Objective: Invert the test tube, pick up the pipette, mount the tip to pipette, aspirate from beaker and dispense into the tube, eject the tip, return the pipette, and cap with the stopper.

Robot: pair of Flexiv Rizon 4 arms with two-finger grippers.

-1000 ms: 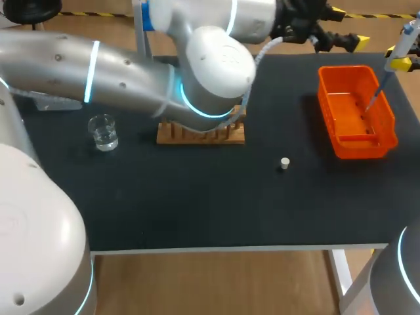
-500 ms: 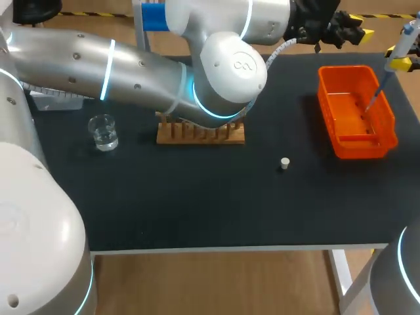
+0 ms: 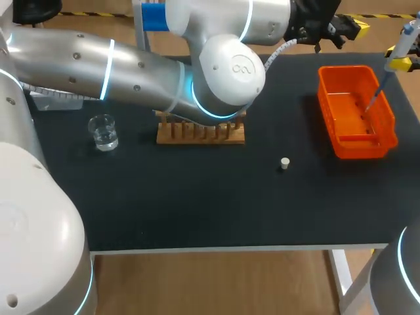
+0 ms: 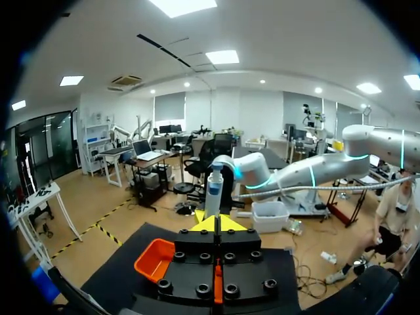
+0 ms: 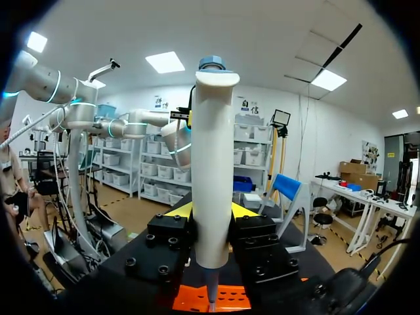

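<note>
My right gripper point(image 3: 401, 63) hangs over the table's far right corner, shut on the white pipette point(image 3: 405, 39). The pipette's thin tip point(image 3: 374, 98) slants down into the orange bin point(image 3: 341, 141). In the right wrist view the pipette point(image 5: 212, 170) stands upright between the fingers of the right gripper point(image 5: 211, 211). My left arm crosses the table's back, and its gripper point(image 3: 354, 26) is shut on nothing beyond the bin's far end. In the left wrist view the left gripper point(image 4: 216, 223) points at the pipette point(image 4: 213, 190). A white stopper point(image 3: 285, 163) lies mid-table. The test tube is not visible.
A glass beaker point(image 3: 103, 131) with clear liquid stands at the left. The wooden rack point(image 3: 200, 133) sits behind the middle, partly hidden under my left arm's elbow. The orange bin point(image 4: 156, 259) also shows beside the left gripper.
The left gripper's fingers have come together from wide open to shut. The left arm shifted a little to the right and back. The right arm and pipette stayed still.
</note>
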